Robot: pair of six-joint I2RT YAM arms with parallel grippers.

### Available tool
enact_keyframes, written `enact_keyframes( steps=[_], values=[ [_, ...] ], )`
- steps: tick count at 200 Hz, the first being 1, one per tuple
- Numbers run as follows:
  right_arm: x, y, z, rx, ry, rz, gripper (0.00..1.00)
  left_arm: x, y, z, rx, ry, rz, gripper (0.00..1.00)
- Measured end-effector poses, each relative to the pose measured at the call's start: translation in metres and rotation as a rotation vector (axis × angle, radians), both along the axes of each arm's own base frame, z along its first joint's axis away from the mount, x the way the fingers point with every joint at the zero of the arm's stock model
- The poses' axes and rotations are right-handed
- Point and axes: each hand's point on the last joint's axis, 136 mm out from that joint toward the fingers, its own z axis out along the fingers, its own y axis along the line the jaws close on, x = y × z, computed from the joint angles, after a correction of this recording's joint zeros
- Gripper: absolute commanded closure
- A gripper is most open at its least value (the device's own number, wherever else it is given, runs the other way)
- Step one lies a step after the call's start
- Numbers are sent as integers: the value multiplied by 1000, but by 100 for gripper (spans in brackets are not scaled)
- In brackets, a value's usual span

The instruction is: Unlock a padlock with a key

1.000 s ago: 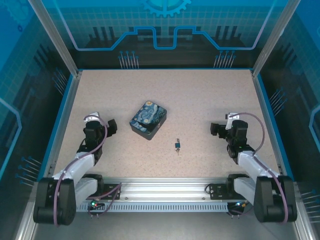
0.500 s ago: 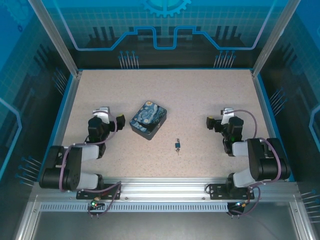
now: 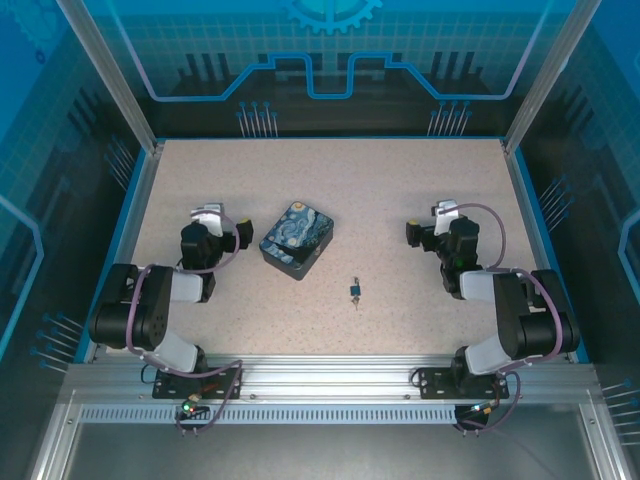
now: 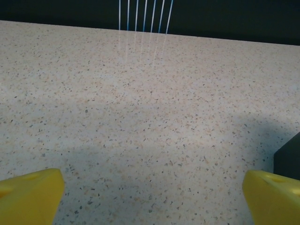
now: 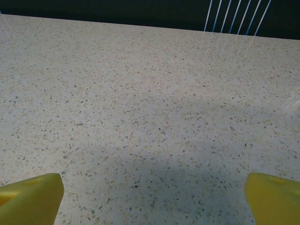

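The tiny dark padlock (image 3: 354, 290) lies on the speckled table, near the middle and towards the front. The thin key (image 3: 355, 302) lies right at its near side; it is too small to tell whether they touch. My left gripper (image 3: 216, 224) hovers far to the padlock's left, open and empty, its yellow fingertips (image 4: 29, 194) wide apart over bare table. My right gripper (image 3: 433, 222) is to the padlock's right and a little farther back, also open and empty, with yellow fingertips (image 5: 30, 197) spread over bare table. Both grippers point towards the far edge.
A blue-and-yellow starry-night tin (image 3: 297, 238) stands between the left gripper and the padlock; its dark corner (image 4: 289, 154) shows at the right of the left wrist view. Blue walls enclose the table (image 3: 330, 180).
Both arms have folded back on themselves and their grippers have shifted slightly towards the far edge. The padlock, key and tin have not moved.
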Motion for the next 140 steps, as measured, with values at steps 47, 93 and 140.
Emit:
enact_keyframes(
  steps=[47,93,140],
  values=[
    [-1,0,-2,-7,6,2,0,-1,0,-3,0,14,0,1],
    [-1,0,-2,-8,7,3,0,-1,0,-3,0,14,0,1],
    [-1,0,-2,-8,7,2,0,-1,0,-3,0,14,0,1]
  ],
)
